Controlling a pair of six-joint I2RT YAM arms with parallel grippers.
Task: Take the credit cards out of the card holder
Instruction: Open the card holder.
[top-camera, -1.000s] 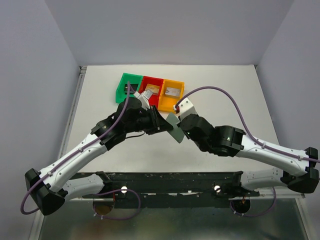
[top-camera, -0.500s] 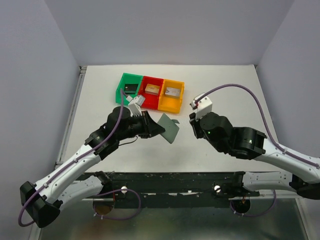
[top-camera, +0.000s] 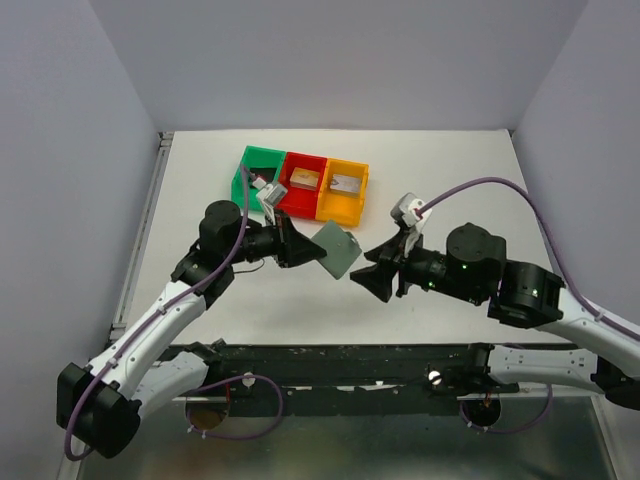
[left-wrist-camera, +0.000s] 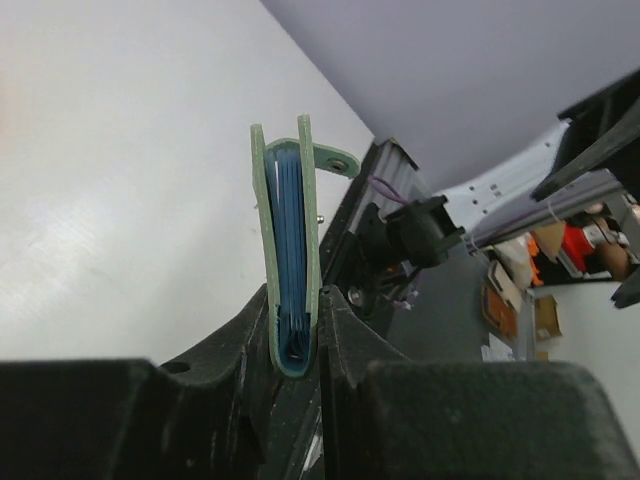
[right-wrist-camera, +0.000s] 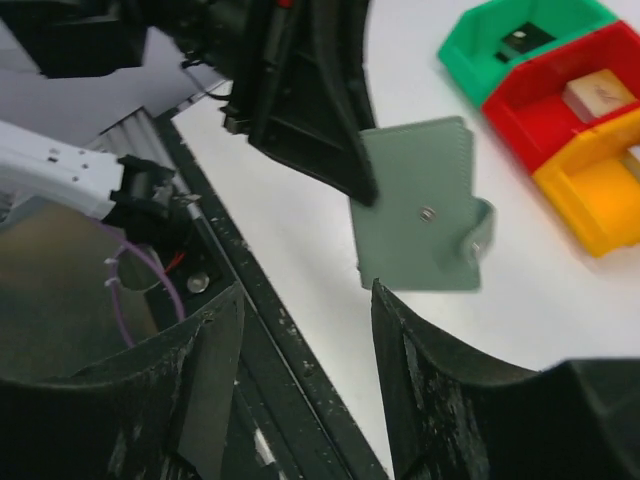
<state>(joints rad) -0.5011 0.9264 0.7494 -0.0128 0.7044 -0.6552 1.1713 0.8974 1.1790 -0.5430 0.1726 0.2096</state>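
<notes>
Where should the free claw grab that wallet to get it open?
One cover's free edge by the tab, coming from the right. The left claw pinches the folded spine, so the wallet points its open end toward the open right claw.

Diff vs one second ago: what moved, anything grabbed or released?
The right end effector pulled back from the card holder, swung out to the right, then turned to face it again, jaws now open and empty. The left end effector carried the card holder slightly left, toward the bins. Unchanged: left grip on the closed card holder, bins in place, no card visible outside it.
</notes>
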